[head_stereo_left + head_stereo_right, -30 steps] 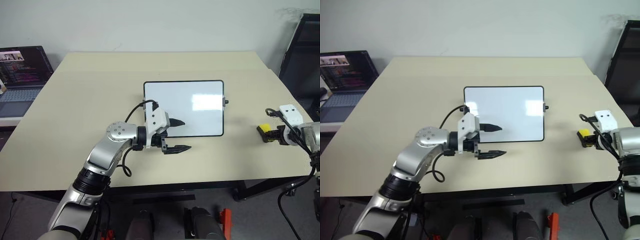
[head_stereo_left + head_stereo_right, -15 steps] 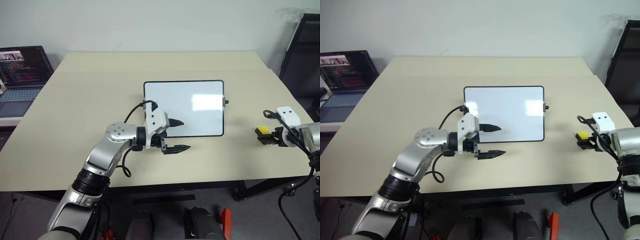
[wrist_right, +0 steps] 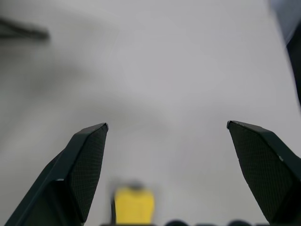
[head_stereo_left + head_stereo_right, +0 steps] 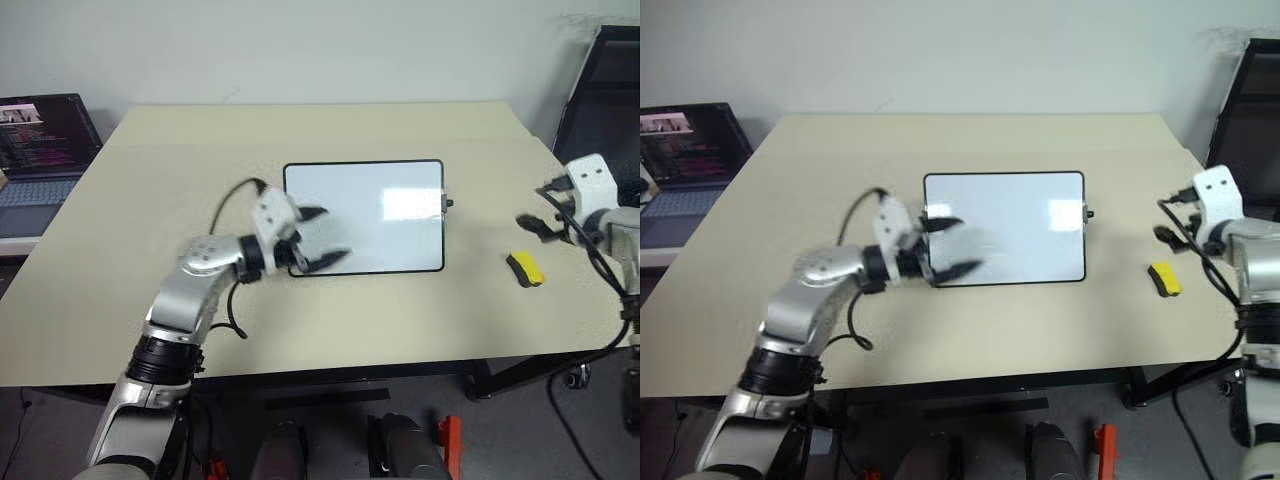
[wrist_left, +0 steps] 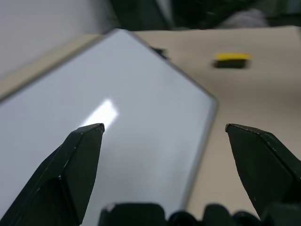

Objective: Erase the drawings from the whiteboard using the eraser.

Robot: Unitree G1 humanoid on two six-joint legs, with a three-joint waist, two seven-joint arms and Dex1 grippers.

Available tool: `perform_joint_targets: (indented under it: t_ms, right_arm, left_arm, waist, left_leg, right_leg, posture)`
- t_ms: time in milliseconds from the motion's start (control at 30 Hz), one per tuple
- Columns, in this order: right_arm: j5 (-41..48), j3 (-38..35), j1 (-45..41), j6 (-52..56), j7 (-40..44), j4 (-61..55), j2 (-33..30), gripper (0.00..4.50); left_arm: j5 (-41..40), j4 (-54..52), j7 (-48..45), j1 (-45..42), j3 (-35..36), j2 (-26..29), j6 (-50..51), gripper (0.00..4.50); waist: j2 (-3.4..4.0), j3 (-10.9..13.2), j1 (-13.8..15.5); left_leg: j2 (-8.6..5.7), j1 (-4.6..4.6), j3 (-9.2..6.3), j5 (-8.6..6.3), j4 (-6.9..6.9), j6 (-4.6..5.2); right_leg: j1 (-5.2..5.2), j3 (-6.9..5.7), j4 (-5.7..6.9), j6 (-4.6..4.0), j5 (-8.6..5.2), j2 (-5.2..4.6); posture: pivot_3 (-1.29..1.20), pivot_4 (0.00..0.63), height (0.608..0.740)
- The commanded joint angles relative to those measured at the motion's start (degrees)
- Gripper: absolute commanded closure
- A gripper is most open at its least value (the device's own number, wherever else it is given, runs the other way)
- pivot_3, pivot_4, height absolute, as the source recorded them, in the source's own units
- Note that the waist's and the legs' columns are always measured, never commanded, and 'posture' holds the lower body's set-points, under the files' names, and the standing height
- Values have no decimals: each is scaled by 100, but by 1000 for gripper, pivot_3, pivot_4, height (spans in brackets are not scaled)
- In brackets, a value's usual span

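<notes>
On the table's (image 4: 420, 320) right side, we have just dropped the eraser (image 4: 525, 269) from our right gripper (image 4: 533, 226), whose fingers now spread apart above it, beside a whiteboard (image 4: 365, 215) that looks wiped clean.

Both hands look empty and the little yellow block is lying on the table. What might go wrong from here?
The eraser lies loose near the table's right edge, below the open right hand; a stray nudge might push it off. The open left hand hovers over the whiteboard's left end and might bump or shift it. I see no drawings on the board, so more wiping may be needless.
</notes>
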Motion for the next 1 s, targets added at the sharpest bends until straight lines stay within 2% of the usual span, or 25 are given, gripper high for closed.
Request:
perform_joint_targets:
  t_ms: [33,167,333,567,800,1000]
  right_arm:
    - [330,-634,130,-814,-475,-23,489,56]
    - [388,-814,334,-1580,-849,131,1104,56]
    - [466,-821,468,-2471,-914,514,1592,56]
    - [379,-751,545,-3342,-1188,1218,1899,56]
    - [343,-710,510,-3711,-1420,1736,2081,56]
    - [430,-707,586,-3904,-1552,1815,2375,56]
  left_arm:
    - [212,311,1201,-330,792,-41,-231,0]
    - [466,801,2288,-418,1229,-165,-332,0]
    - [857,1538,3088,-144,1251,-487,-872,0]
    - [1039,2469,3440,165,1082,-1049,-1554,0]
    - [1560,3072,4099,217,754,-1410,-2239,0]
    - [1710,3369,4294,272,579,-1606,-2684,0]
  waist:
    - [0,0,14]
    - [0,0,46]
    - [1,0,87]
    - [0,-1,91]
    - [0,-1,87]
    - [1,-1,83]
  left_leg:
    - [-1,-4,1,0,0,0]
    - [-5,-17,-1,0,4,0]
    - [-7,-15,-1,0,3,0]
    - [-6,-17,-1,0,3,0]
    - [-6,-16,0,0,2,0]
    - [-6,-13,1,0,1,0]
  right_leg:
    - [-3,1,0,2,1,-2]
    - [-9,0,-4,-2,11,-7]
    - [-7,-2,-4,-12,17,-9]
    - [-9,-4,-3,-17,21,-9]
    - [-9,-3,-3,-18,21,-9]
    - [-8,-2,-1,-18,21,-9]
  posture:
    - [0,150,740]
    - [0,150,740]
    - [0,150,740]
    - [0,150,740]
    - [0,150,740]
    - [0,150,740]
